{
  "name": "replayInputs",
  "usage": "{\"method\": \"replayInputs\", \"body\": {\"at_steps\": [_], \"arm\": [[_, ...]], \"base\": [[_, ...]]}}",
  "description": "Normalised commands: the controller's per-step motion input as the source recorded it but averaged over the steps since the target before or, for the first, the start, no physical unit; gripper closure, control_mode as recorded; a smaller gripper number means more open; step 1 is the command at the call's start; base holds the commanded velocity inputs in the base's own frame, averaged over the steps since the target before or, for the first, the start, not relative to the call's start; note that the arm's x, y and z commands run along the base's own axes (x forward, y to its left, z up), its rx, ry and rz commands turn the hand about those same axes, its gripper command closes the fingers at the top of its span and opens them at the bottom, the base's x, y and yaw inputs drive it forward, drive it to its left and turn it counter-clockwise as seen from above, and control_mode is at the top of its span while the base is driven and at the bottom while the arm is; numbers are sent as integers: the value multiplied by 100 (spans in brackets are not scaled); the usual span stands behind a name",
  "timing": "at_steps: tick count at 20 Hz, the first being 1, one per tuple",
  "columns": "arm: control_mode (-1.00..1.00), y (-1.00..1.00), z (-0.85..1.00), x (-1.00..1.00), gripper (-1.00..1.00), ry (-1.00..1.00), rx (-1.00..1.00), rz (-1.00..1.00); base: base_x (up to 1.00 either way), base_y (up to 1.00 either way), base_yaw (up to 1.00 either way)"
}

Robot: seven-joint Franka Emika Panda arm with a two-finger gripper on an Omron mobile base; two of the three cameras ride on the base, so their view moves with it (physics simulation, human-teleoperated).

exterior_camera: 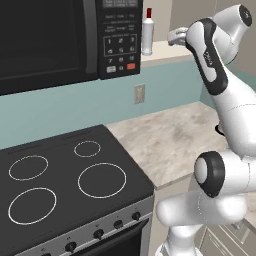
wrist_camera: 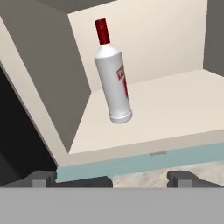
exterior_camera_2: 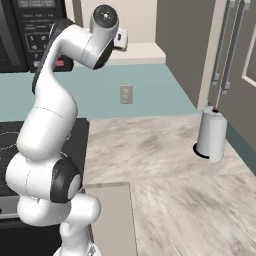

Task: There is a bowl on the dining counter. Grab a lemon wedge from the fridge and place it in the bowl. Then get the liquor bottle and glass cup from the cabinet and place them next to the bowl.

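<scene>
Fetching the liquor bottle (wrist_camera: 113, 78) from the cabinet shelf (wrist_camera: 175, 105): the empty, spread end effector (wrist_camera: 138, 177) must next advance around its body.

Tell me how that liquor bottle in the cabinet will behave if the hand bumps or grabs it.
The liquor bottle is tall on a narrow base, so it probably tips if bumped high. Its smooth round body looks slippery and would likely roll once down.

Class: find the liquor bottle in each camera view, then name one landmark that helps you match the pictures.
Left base view: liquor bottle at top centre, upright on the cabinet shelf, right of the microwave.
Right base view: not in it.
Hand view: upper centre, upright on the shelf.
Shared landmark: the cream shelf above the teal wall.
</scene>
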Motion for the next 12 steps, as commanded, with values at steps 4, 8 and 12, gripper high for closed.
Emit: {"method": "replayInputs", "body": {"at_steps": [4,8,12], "arm": [[-100,0,42,65,-100,-8,6,0],[-100,0,31,69,-100,-7,6,0],[-100,0,21,60,-100,-2,5,0]], "base": [[0,0,0],[0,0,0],[0,0,0]]}}
